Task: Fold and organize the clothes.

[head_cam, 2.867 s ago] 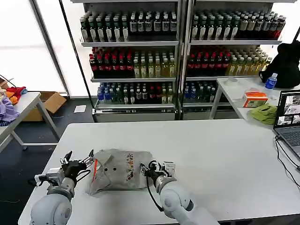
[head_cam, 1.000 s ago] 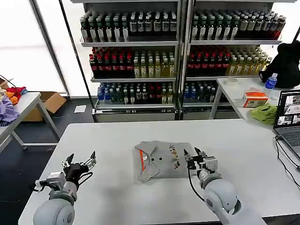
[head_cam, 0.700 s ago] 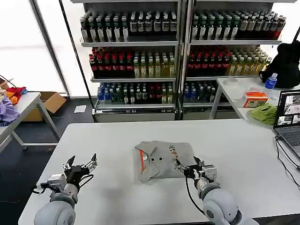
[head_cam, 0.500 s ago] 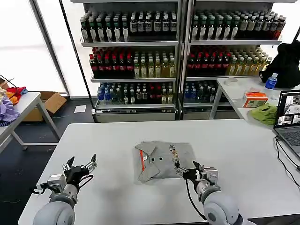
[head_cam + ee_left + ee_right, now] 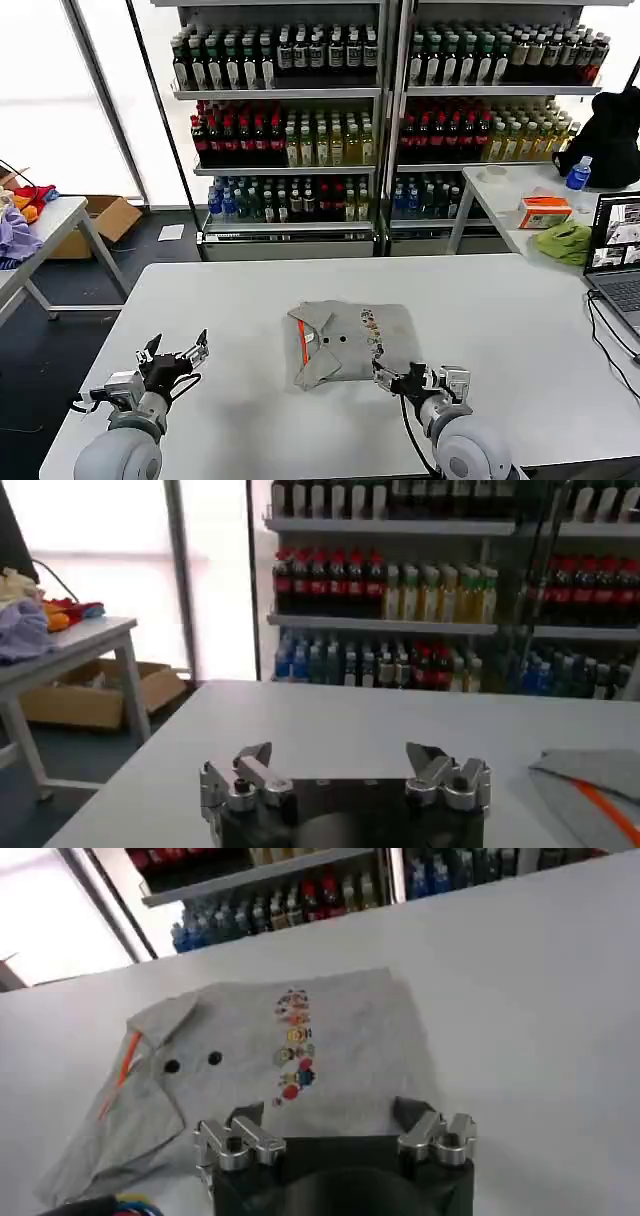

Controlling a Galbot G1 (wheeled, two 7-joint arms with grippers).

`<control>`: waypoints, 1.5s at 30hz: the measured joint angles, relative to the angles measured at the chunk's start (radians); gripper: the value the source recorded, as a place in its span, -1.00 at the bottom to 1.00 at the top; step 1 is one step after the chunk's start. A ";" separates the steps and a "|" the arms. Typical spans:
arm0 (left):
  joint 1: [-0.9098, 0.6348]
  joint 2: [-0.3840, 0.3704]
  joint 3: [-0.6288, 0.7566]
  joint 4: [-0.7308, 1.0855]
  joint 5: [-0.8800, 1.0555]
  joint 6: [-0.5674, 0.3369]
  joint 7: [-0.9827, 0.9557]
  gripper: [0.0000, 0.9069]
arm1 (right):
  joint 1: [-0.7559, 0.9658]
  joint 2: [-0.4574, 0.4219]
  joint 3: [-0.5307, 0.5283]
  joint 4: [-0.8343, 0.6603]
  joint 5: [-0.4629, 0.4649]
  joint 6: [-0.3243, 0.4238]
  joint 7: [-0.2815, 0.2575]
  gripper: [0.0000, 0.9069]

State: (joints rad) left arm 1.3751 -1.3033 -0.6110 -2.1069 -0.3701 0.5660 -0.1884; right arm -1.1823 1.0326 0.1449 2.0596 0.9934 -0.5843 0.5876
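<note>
You've got one folded grey shirt [image 5: 345, 341] lying flat on the white worktop [image 5: 500, 310], at the centre of the head frame, slightly below the middle. Its orange collar trim [image 5: 302, 345] sits on the shirt's left side, two dark buttons just beside it, and the multicoloured chest print [image 5: 370, 333] runs in a strip toward the shirt's right side. The fold is a rough rectangle with a loose flap at the lower left corner.

Your right gripper [image 5: 412, 379] is in the lower centre-right of the head frame, just off the shirt's lower right corner, jaws spread and holding nothing. In the right wrist view the right gripper [image 5: 335, 1128] has its spread jaws at the near edge of the shirt [image 5: 270, 1068], print [image 5: 294, 1044] straight ahead; can't tell whether a tip touches the cloth.

Your left gripper [image 5: 174, 351] is in the lower left of the head frame, over bare worktop, well apart from the shirt, jaws spread, empty. The left wrist view shows the left gripper [image 5: 345, 767] spread the same way, with a shirt edge [image 5: 590, 795] at the lower right of that frame.

Shelves of bottles [image 5: 300, 130] fill the upper half of the head frame behind the worktop.
</note>
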 measured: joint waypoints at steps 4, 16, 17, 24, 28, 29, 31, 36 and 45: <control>0.005 -0.001 -0.004 -0.008 0.010 0.001 0.007 1.00 | -0.007 -0.003 0.006 -0.002 0.019 0.000 0.008 1.00; 0.017 -0.014 -0.024 -0.051 0.014 -0.031 0.004 1.00 | -0.017 -0.056 0.121 0.099 -0.072 0.005 -0.030 1.00; 0.017 -0.016 -0.026 -0.052 0.013 -0.037 0.002 1.00 | -0.018 -0.063 0.136 0.104 -0.097 0.006 -0.039 1.00; 0.011 -0.023 -0.037 -0.057 -0.003 -0.079 0.001 1.00 | -0.032 -0.090 0.257 0.064 -0.348 0.066 -0.094 1.00; 0.013 -0.027 -0.039 -0.059 0.000 -0.096 -0.001 1.00 | -0.054 -0.093 0.319 0.040 -0.428 0.093 -0.114 1.00; 0.013 -0.028 -0.037 -0.059 0.000 -0.101 -0.001 1.00 | -0.060 -0.091 0.329 0.037 -0.441 0.098 -0.117 1.00; 0.013 -0.028 -0.037 -0.058 -0.002 -0.110 -0.007 1.00 | -0.068 -0.085 0.346 0.032 -0.459 0.104 -0.121 1.00; 0.020 -0.022 -0.040 -0.067 -0.008 -0.119 -0.015 1.00 | -0.087 -0.067 0.373 0.029 -0.500 0.112 -0.131 1.00; 0.032 -0.023 -0.029 -0.089 -0.019 -0.131 -0.016 1.00 | -0.123 -0.035 0.405 0.056 -0.546 0.121 -0.144 1.00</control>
State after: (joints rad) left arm 1.4069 -1.3268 -0.6399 -2.1954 -0.3891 0.4353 -0.2040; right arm -1.3055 0.9975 0.5504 2.1156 0.4470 -0.4630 0.4432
